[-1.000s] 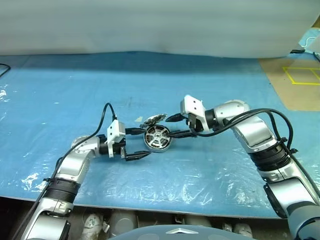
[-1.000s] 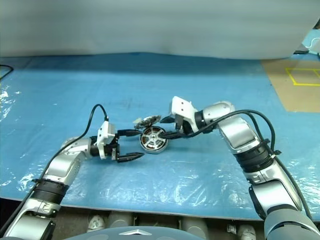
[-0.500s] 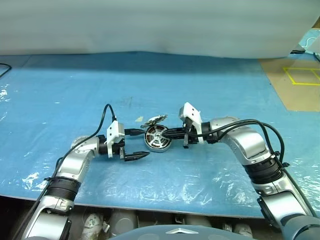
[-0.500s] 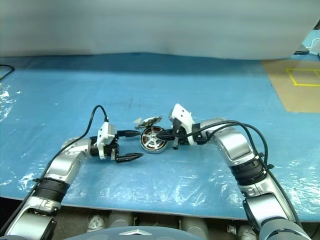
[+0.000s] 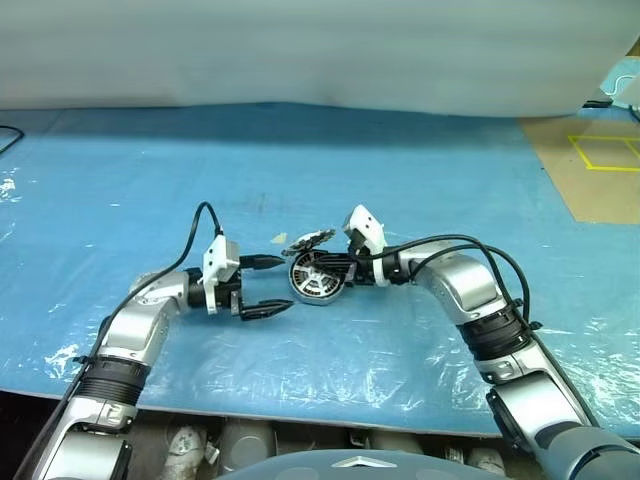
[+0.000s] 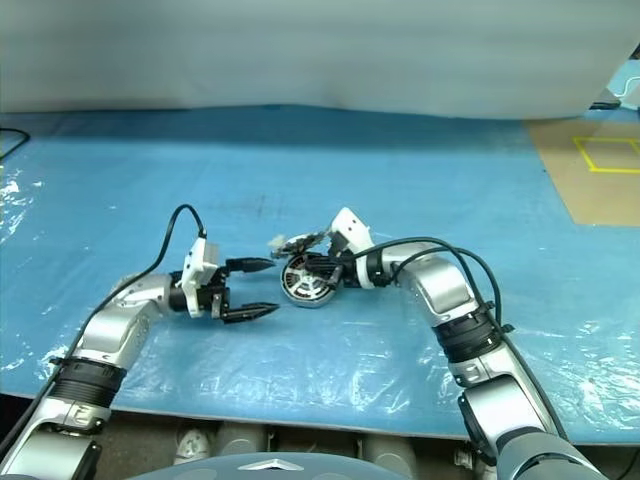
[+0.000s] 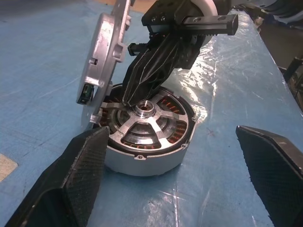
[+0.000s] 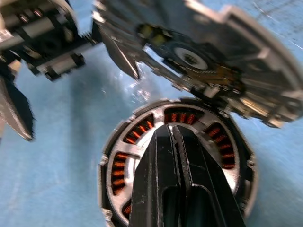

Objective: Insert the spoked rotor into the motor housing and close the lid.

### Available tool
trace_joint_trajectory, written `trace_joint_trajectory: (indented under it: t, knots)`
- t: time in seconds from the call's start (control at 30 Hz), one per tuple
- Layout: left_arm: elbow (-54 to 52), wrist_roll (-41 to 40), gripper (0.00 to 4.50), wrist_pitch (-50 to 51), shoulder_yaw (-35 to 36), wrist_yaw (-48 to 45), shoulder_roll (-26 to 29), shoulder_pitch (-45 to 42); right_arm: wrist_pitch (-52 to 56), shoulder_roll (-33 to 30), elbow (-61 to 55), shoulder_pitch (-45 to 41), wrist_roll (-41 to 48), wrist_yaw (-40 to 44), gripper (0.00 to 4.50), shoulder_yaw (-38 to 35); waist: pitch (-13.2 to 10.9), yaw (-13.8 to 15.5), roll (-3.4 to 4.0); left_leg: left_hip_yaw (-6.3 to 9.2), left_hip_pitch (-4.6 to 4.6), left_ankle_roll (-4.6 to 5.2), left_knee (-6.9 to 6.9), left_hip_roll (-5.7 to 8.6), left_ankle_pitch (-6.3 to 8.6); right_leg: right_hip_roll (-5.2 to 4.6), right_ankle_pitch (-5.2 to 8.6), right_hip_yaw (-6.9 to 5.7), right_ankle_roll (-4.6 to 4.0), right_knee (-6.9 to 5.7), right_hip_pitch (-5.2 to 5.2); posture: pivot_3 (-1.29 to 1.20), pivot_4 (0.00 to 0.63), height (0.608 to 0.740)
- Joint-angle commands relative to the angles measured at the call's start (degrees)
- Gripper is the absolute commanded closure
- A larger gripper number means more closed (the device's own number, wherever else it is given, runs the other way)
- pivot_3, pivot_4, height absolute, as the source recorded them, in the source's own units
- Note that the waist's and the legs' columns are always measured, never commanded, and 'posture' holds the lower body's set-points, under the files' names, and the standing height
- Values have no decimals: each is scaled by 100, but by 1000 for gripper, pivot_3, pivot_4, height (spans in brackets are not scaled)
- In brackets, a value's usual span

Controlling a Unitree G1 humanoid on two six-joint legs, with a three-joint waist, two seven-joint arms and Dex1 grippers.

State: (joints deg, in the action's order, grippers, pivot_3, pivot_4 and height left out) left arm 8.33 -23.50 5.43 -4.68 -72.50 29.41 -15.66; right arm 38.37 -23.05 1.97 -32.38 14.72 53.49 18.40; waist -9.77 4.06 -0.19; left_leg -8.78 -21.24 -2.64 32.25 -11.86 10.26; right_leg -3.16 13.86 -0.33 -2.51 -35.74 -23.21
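The motor housing [image 7: 147, 142] sits on the blue-covered table [image 5: 420, 180] with the spoked rotor [image 7: 142, 118] already inside, and the lid [image 7: 106, 56] leans tilted against its far edge. The right pincer [image 7: 130, 97], half open a second ago, is now closed and empty; it has come down so its tips touch the rotor. The left pincer [image 5: 262, 287] stays wide open just beside the housing.

rotor [image 7: 142, 124] in housing [image 7: 147, 158], lid [image 7: 105, 56] propped behind

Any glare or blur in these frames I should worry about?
Left eye view: glare patches on the blue plastic sheet near its front edge. Right wrist view: lid and left gripper soft and smeared. Left wrist view: motor housing sharp, highlights on the wet-looking sheet.
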Motion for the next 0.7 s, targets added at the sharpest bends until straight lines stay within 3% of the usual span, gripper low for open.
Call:
trace_joint_trajectory:
  t: [0.03,0.43,0.7]
  knots:
    - [-52,-15,0,-96,54,-18,-22,-90,-297,-25,109,4,-235,89,4470,254,0,0,0,0,0,0,0,0,0,0,0,0,0,0,0,0,150,740]
    - [-118,73,0,-74,-31,33,-151,-101,-1176,-89,541,135,-1143,-41,4470,797,3,-13,-2,0,21,0,0,0,0,0,0,2,0,-2,16,0,150,740]
    - [-77,119,0,-103,-63,10,-217,-157,-1134,-253,447,299,-1183,176,4470,877,12,-11,-2,0,40,1,-1,0,1,-2,0,4,0,1,37,0,150,740]
